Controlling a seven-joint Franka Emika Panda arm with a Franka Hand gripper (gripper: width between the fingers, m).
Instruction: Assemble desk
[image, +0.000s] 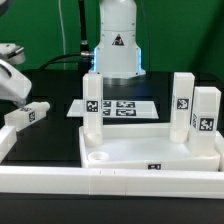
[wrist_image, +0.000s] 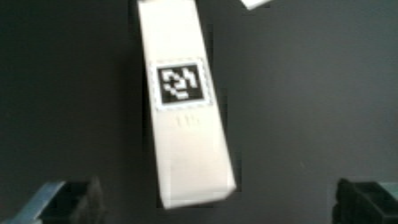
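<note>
Spread wide, the gripper (wrist_image: 210, 203) is hanging over a loose leg (wrist_image: 183, 110) lying flat on the black table (wrist_image: 320, 100); its two dark fingertips (wrist_image: 68, 203) are showing in the wrist view on either side of the leg's near end, well clear of it and touching nothing. That leg is showing a black-and-white tag on its upward face. In the exterior view the gripper is sitting at the exterior view's left edge, only partly in frame, with the same leg (image: 27, 116) lying on the black surface just beside it.

The desk panel (image: 150, 152) is lying flat toward the exterior view's right, its raised rim facing up. Three legs are standing upright on it: one leg (image: 92, 104) at the corner nearer the exterior view's left, a second leg (image: 182, 104) toward the exterior view's right, and a third leg (image: 206, 122) just beside the second, closer to the camera. Each is bearing a tag.

Behind the panel, the marker board (image: 125, 106) is lying flat on the table in front of the arm's white base (image: 117, 45). A long white rail (image: 100, 181) is running across the front of the scene.
</note>
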